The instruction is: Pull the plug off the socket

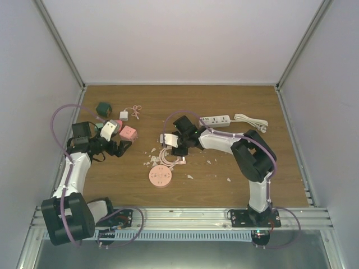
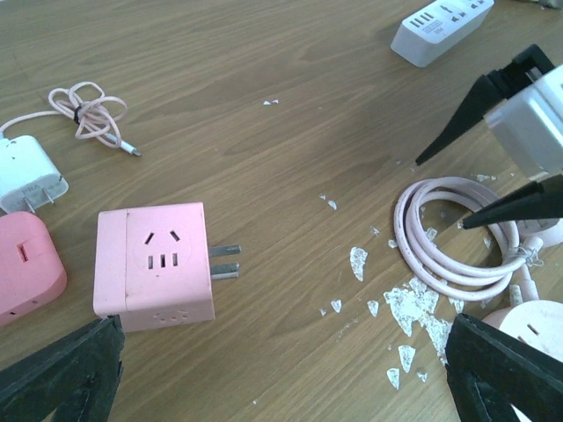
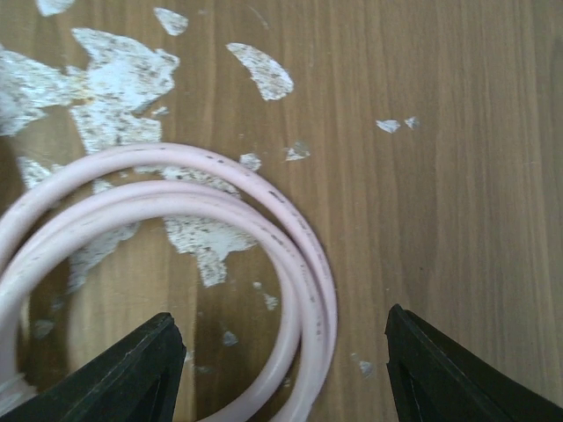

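A round pink socket (image 1: 160,177) lies mid-table, and its edge shows in the left wrist view (image 2: 538,327). A coiled pink cable (image 1: 168,157) lies just behind it and shows in both wrist views (image 2: 444,242) (image 3: 299,264). I cannot make out a plug seated in the socket. My right gripper (image 1: 171,150) hangs open just above the coil, with a loop of cable between its fingers (image 3: 286,378). My left gripper (image 1: 124,147) is open and empty (image 2: 281,378), well above bare wood. A pink cube adapter (image 2: 154,264) with metal prongs lies ahead of it.
A white power strip (image 1: 215,120) with a white cord lies at the back right. A green cube (image 1: 103,109), a white charger (image 2: 26,176) with a thin pink cord, and another pink block (image 2: 26,268) sit at the left. White flakes (image 2: 409,308) litter the wood.
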You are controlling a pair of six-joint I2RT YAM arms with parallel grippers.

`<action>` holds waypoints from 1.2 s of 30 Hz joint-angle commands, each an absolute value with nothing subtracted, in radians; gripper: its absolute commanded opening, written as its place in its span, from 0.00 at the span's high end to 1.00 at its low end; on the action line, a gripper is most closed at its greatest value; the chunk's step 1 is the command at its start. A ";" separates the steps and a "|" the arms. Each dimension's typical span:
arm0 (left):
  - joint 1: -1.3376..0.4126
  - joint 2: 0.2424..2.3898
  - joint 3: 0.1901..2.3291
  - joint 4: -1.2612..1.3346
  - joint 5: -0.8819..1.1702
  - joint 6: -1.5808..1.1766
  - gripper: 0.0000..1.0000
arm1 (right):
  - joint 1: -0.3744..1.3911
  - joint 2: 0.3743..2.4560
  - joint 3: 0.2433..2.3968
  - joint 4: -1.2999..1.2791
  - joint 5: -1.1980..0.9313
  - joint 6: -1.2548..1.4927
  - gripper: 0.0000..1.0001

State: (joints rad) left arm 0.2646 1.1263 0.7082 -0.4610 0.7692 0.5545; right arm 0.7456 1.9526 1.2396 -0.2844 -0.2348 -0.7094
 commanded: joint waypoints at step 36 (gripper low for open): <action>0.268 1.118 0.678 -0.449 0.793 0.586 0.01 | 0.319 1.796 0.887 -0.298 -0.090 -0.758 0.38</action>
